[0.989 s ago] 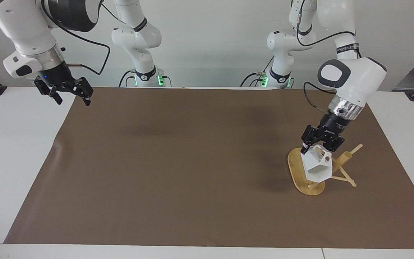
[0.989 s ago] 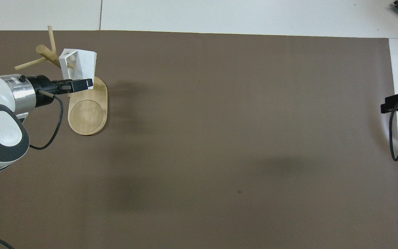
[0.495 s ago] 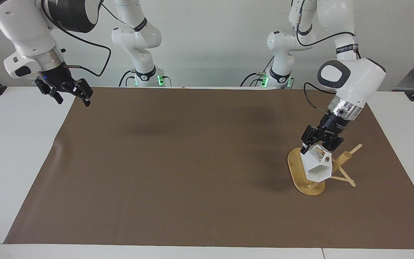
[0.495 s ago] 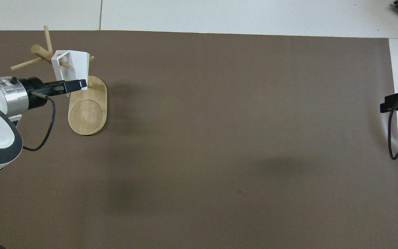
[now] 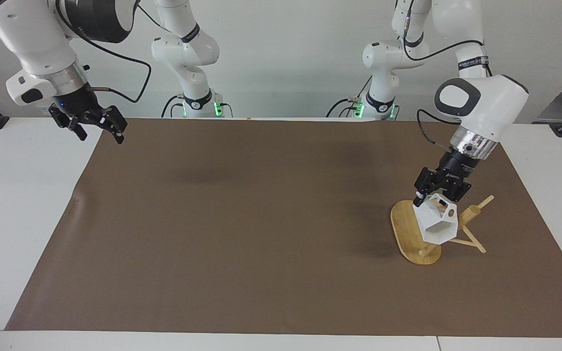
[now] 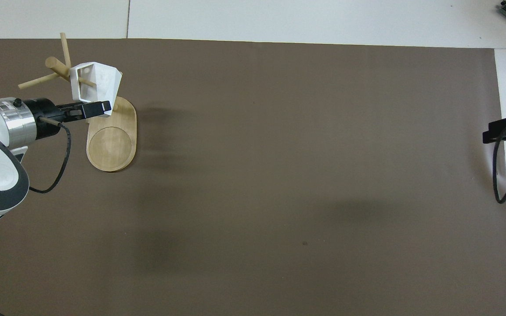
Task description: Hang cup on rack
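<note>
The white faceted cup (image 5: 438, 225) hangs tilted beside the post of the bamboo rack (image 5: 409, 233), and a thin peg runs through its handle. In the overhead view the cup (image 6: 97, 81) sits over the end of the rack's oval base (image 6: 111, 147) that is farther from the robots. My left gripper (image 5: 434, 197) is right on top of the cup and opening at its upper wall; it also shows in the overhead view (image 6: 105, 107). My right gripper (image 5: 96, 130) is open and empty, and waits in the air over the mat's edge at the right arm's end.
A brown mat (image 5: 261, 219) covers most of the white table (image 5: 17, 204). The rack's pegs (image 5: 478, 204) stick out toward the left arm's end of the table. The right gripper's tip and cable (image 6: 505, 131) show at the edge of the overhead view.
My left gripper shifted slightly toward the left arm's end with the cup. The cup turned on the peg, and the rack rocked and came back. The right arm barely moved.
</note>
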Controlling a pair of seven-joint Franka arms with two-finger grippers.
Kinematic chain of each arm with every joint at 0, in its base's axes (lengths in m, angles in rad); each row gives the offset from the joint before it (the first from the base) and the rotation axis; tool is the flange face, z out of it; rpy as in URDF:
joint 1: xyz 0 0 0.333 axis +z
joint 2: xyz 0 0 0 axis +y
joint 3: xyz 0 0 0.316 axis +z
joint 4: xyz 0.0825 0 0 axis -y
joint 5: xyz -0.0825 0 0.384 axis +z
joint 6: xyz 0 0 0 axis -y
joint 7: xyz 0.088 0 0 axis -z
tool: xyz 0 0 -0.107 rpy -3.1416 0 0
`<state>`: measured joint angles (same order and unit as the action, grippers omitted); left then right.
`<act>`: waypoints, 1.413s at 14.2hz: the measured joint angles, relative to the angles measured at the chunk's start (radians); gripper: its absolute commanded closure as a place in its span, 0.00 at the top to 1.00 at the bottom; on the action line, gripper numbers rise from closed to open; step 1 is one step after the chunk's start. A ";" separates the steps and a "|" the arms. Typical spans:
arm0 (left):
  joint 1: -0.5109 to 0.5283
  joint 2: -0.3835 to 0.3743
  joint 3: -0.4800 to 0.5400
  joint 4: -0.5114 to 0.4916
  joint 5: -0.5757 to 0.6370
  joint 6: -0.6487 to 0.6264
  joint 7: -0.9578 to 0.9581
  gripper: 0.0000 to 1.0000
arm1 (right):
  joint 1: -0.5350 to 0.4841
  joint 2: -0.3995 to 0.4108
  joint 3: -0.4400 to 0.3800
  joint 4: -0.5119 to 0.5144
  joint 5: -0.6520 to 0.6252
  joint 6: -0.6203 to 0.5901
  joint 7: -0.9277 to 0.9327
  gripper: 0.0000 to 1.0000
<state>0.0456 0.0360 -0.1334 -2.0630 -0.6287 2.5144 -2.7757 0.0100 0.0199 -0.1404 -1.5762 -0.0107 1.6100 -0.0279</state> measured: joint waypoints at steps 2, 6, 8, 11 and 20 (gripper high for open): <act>0.000 -0.006 0.000 0.000 0.000 -0.002 0.000 0.82 | 0.000 0.000 0.000 -0.001 0.000 0.000 0.000 1.00; 0.001 -0.047 0.004 0.003 0.000 -0.052 0.004 0.91 | 0.000 0.000 0.000 -0.001 0.000 0.000 0.000 1.00; 0.002 -0.085 0.006 0.003 0.001 -0.104 0.015 0.95 | 0.000 0.000 0.000 -0.001 0.000 0.000 0.000 1.00; 0.002 -0.127 0.006 0.003 0.054 -0.158 0.043 0.97 | -0.001 0.000 -0.001 -0.001 0.000 0.000 0.000 1.00; -0.001 -0.142 -0.005 0.044 0.262 -0.217 0.450 1.00 | -0.003 0.000 -0.001 -0.002 0.000 0.000 0.000 1.00</act>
<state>0.0448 -0.1057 -0.1385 -2.0192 -0.3663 2.2970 -2.3260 0.0071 0.0198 -0.1416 -1.5784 -0.0107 1.6099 -0.0279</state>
